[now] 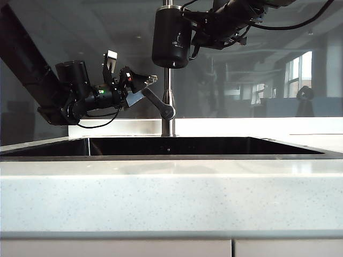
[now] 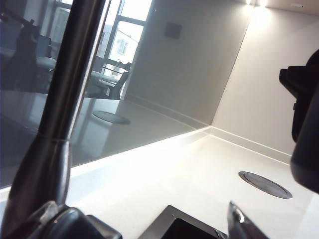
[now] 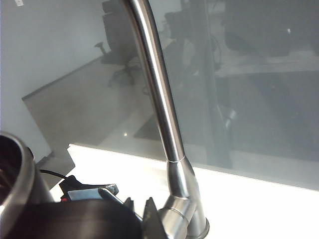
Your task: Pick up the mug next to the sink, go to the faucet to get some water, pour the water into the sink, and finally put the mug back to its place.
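Mug (image 1: 171, 36) count one, clasped high against the one faucet (image 1: 168, 110) by right gripper (image 1: 199, 33), left gripper (image 1: 140, 85) spread wide around faucet lever (image 1: 158, 104), one sink (image 1: 171, 146) below.

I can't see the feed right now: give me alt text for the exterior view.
The right end effector holds the black mug high against the faucet pipe, above the dark sink. The left end effector, open, sits at the faucet's lever handle. No water is visible.

Faucet (image 1: 168, 101) lever at left pincers; mug (image 1: 171, 36) fronts stem's top; sink (image 1: 177, 146) open below.
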Available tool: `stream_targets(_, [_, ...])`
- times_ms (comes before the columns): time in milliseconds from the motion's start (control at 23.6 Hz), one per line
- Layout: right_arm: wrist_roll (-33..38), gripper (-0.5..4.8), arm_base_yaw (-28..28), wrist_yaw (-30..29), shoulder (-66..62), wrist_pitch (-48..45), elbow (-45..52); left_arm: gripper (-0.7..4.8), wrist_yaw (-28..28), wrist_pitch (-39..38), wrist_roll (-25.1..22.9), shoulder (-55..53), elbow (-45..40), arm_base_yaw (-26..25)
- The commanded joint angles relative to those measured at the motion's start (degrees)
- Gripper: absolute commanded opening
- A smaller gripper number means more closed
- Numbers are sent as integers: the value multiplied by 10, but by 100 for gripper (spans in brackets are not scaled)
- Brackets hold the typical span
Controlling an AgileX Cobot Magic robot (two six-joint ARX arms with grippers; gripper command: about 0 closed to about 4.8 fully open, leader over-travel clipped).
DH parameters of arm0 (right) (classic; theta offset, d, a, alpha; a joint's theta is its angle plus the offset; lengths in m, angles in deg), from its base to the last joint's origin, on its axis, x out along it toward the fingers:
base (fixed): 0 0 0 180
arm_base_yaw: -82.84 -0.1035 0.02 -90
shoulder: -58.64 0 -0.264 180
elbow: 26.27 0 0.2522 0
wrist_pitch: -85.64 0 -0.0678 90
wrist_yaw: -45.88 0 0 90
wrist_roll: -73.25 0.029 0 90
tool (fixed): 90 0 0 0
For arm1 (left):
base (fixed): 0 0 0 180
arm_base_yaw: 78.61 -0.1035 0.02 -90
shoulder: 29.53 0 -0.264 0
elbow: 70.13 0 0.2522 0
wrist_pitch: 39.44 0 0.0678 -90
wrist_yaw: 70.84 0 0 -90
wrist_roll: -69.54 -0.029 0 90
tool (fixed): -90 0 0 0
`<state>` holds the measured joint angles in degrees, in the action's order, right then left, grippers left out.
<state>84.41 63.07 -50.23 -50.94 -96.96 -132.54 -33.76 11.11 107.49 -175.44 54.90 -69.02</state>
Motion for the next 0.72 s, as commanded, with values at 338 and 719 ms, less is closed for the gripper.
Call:
stream_targets(338, [4, -1, -2, 0, 5, -19, -6, 367, -73, 75, 54, 5, 3, 0])
stream_targets(719, [4, -1, -2, 0, 5, -19, -6, 369, -40, 35, -53, 5, 3, 0])
